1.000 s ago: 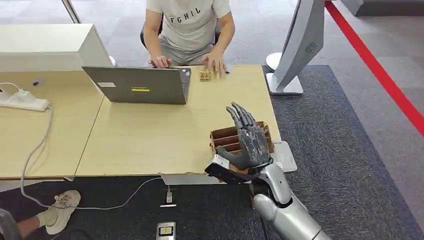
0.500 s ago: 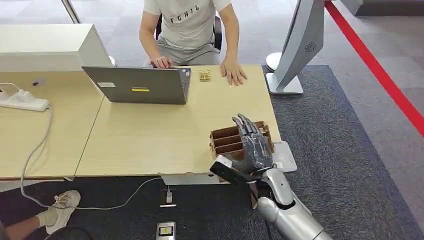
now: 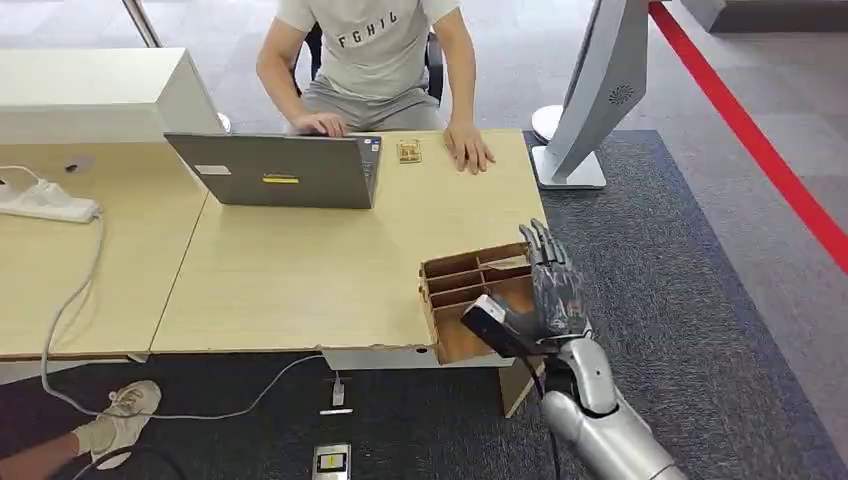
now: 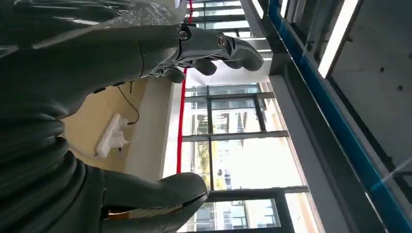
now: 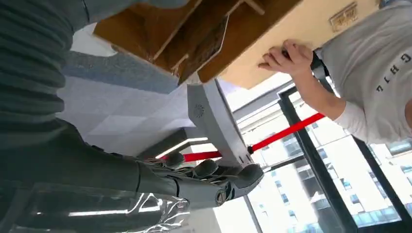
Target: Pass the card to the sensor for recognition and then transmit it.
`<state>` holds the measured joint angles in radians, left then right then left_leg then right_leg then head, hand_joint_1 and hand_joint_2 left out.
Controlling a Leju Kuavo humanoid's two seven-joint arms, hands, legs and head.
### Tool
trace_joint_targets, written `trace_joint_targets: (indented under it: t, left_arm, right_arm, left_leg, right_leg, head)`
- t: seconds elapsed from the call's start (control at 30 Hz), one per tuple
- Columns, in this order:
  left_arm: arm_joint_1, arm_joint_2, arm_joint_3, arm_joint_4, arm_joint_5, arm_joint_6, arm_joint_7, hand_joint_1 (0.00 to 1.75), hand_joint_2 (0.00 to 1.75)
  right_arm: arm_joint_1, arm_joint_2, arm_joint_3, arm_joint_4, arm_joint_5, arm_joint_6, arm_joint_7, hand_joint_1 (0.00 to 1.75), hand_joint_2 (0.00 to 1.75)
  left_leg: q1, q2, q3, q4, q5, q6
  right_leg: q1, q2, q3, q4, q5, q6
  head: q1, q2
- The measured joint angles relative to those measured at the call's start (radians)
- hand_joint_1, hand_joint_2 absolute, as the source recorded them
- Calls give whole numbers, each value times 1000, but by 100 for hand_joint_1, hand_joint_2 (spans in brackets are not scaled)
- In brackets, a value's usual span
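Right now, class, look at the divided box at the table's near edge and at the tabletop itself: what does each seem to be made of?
The divided box looks like thin plywood: matte brown, with thin partition walls and raw-cut edges. The tabletop looks like light wood or a wood-grain laminate, pale and smooth with faint grain; the pictures cannot settle which.

The right hand [image 3: 553,292] has swung outward from over the wooden divided box [image 3: 472,296] to its outer edge, past the table [image 3: 300,270] edge. The person's hand [image 3: 468,148] has shifted right, lying flat.
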<state>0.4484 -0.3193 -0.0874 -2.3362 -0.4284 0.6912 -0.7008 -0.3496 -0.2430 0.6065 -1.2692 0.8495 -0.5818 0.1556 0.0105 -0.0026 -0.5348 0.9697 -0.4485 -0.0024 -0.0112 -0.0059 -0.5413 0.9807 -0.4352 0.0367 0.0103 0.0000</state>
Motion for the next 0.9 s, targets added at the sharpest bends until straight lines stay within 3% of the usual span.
trace_joint_targets:
  t: [0.5,0.9]
  left_arm:
    - [-5,0,-24,-13,-47,0,0,0,175]
    - [-8,0,-52,-23,-68,0,0,0,175]
  right_arm:
    - [-51,29,1,39,-22,8,-67,0,175]
    - [-101,68,21,127,-32,3,-79,0,175]
  left_leg:
    - [0,0,0,0,0,0]
    - [0,0,0,0,0,0]
  right_leg:
    - [0,0,0,0,0,0]
    - [0,0,0,0,0,0]
  head:
    - [0,0]
    - [0,0]
